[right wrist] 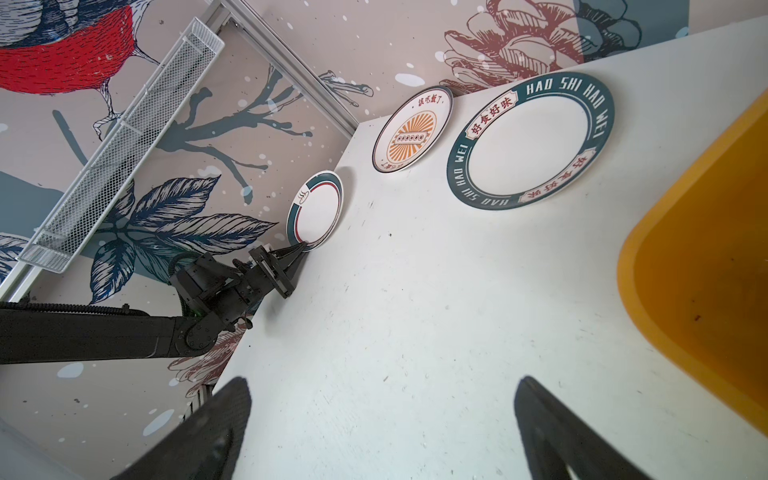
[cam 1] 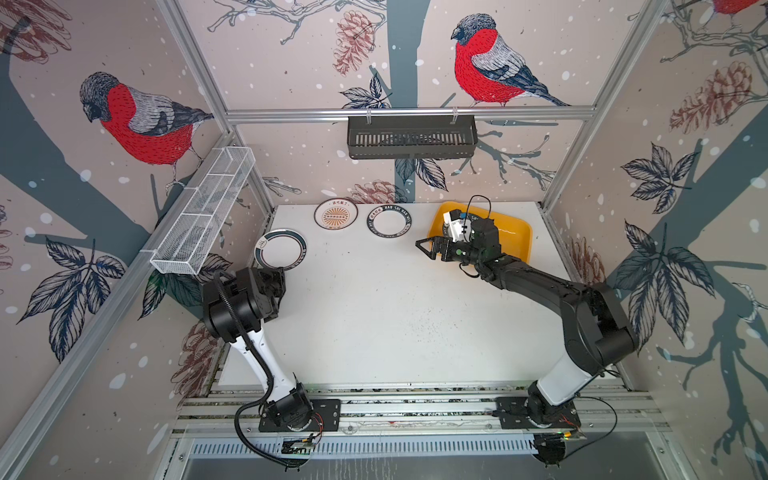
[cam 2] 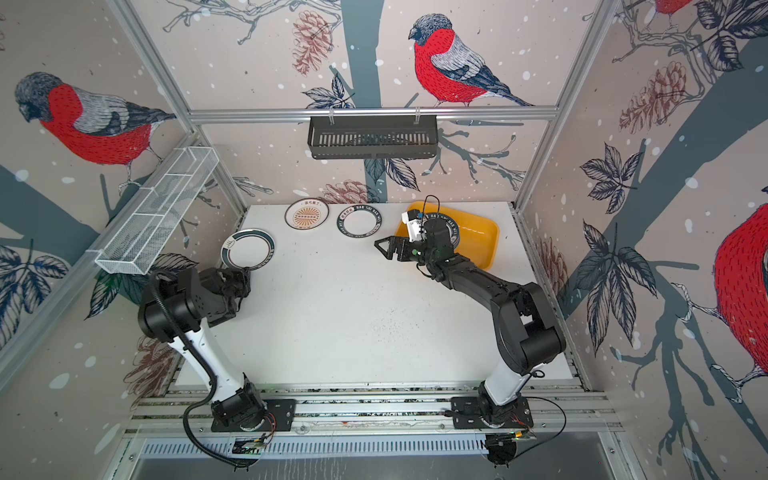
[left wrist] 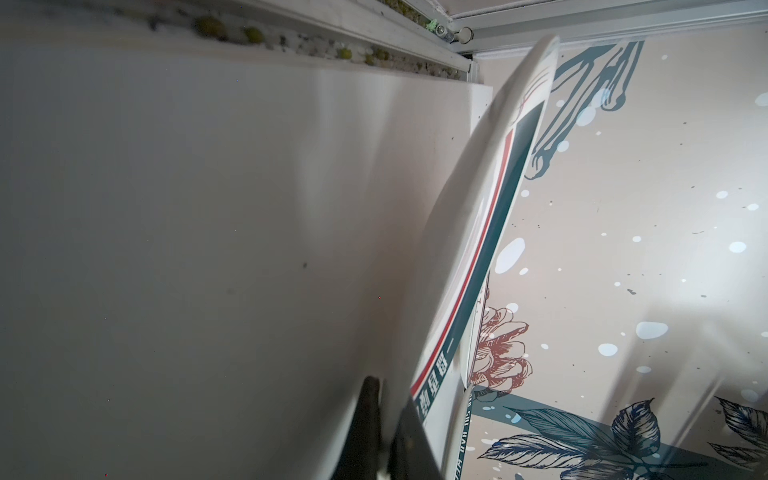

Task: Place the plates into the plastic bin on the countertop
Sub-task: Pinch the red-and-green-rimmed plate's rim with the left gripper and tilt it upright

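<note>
Pinching plate [cam 1: 279, 250] rim at left countertop [cam 1: 374, 316] edge, left hand [right wrist: 300, 249]; middle open.

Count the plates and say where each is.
4: teal-rimmed plate at the left edge, in the left tool; sunburst plate and lettered plate at the back; a fourth plate in the yellow bin, where the arm may hide more.

White countertop [cam 1: 374, 316], seen in both top views. Directly on it: sunburst plate [cam 1: 336, 213] flat at 11 o'clock; lettered plate [cam 1: 389, 222] flat at 12, just beside it, not touching; yellow bin [cam 1: 517, 239] at 1-2 o'clock corner; teal-rimmed plate [cam 1: 280, 249] at 10 o'clock edge, looks tilted, contact with surface unclear. Dark specks [cam 1: 399, 328] near centre
</note>
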### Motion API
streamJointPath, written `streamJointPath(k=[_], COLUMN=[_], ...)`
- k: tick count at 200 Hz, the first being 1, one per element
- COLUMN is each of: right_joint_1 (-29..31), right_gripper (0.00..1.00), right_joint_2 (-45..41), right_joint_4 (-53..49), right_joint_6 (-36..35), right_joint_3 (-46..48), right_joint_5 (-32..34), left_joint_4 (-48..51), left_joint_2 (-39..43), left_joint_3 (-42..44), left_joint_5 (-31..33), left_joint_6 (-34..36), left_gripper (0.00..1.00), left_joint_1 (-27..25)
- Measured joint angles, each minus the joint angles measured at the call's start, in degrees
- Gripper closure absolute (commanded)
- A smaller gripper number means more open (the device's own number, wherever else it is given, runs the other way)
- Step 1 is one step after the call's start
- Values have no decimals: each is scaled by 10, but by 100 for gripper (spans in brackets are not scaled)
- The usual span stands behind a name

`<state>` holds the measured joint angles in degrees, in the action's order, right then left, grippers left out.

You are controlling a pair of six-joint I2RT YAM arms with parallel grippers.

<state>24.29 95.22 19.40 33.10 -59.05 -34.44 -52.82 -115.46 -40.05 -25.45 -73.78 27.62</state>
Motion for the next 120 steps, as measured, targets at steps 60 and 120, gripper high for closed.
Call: streamJointPath(k=[60,120], right_joint_1=[-1,-8], right_gripper=[0,0], right_joint_2=[-27,-67], right_joint_4=[0,-5], right_joint_6=[-1,-10], right_joint_3=[10,33], right_joint_5=[4,15], left_joint_4=[55,68], left_joint_2=[70,163], left_joint_3=[46,77], left_joint_5=[-13,-14], left_joint_6=[8,7], left_gripper=[100,100], left_joint_1=[-25,-100])
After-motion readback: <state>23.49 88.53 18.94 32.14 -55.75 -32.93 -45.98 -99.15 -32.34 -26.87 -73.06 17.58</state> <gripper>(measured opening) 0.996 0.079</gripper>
